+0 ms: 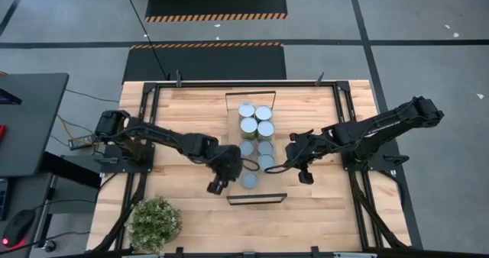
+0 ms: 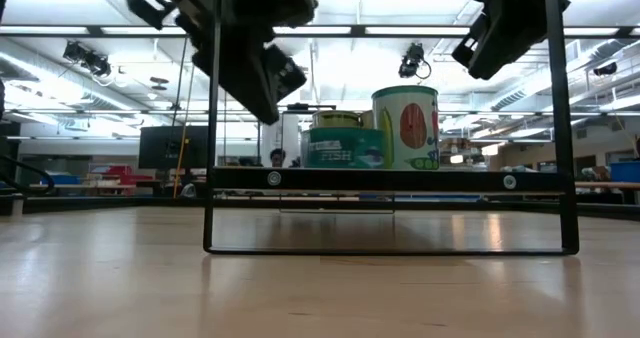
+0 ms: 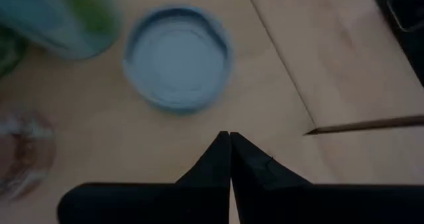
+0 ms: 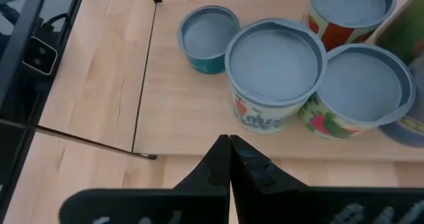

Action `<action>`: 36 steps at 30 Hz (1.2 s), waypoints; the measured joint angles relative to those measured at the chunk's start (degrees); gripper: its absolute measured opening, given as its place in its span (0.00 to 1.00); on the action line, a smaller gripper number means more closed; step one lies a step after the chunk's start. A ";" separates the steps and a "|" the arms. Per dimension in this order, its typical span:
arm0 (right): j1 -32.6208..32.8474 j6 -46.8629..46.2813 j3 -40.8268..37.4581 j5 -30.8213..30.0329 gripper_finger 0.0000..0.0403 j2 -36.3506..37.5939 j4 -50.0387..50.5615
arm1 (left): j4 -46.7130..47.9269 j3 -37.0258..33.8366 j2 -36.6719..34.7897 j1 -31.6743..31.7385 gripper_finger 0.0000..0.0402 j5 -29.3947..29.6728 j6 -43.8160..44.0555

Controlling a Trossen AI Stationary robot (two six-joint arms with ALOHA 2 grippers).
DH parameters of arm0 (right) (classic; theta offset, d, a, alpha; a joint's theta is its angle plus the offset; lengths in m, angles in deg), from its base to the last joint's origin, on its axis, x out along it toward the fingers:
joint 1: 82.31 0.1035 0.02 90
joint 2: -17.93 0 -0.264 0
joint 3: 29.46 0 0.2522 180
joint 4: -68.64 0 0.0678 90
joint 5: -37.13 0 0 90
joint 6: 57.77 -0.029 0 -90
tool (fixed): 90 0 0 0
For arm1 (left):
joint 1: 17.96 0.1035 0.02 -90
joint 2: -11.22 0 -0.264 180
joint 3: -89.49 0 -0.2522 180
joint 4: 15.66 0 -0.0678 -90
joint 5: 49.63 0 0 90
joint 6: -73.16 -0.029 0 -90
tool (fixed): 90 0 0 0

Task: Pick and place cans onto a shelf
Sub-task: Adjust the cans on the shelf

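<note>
All eight cans (image 1: 256,140) sit on the shelf (image 1: 234,147), which lies across the middle of the bench (image 1: 183,109). The left gripper (image 1: 215,186) hangs just beside the shelf with its fingers (image 3: 215,161) pressed together, holding nothing. The right gripper (image 1: 305,176) is the same, on the other side. I think both arms should lift away slowly so no can gets bumped.

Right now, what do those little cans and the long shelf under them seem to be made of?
The cans look like metal: dull silvery tops with ridged rims, and printed labels on the sides. The shelf looks like pale, matte wood with visible grain; its end frames appear to be thin black metal.
</note>
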 joint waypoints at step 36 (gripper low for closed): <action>1.64 -2.04 -1.32 -2.30 0.01 -0.07 -0.26 | -11.27 -0.02 4.60 -2.18 0.02 0.41 -3.90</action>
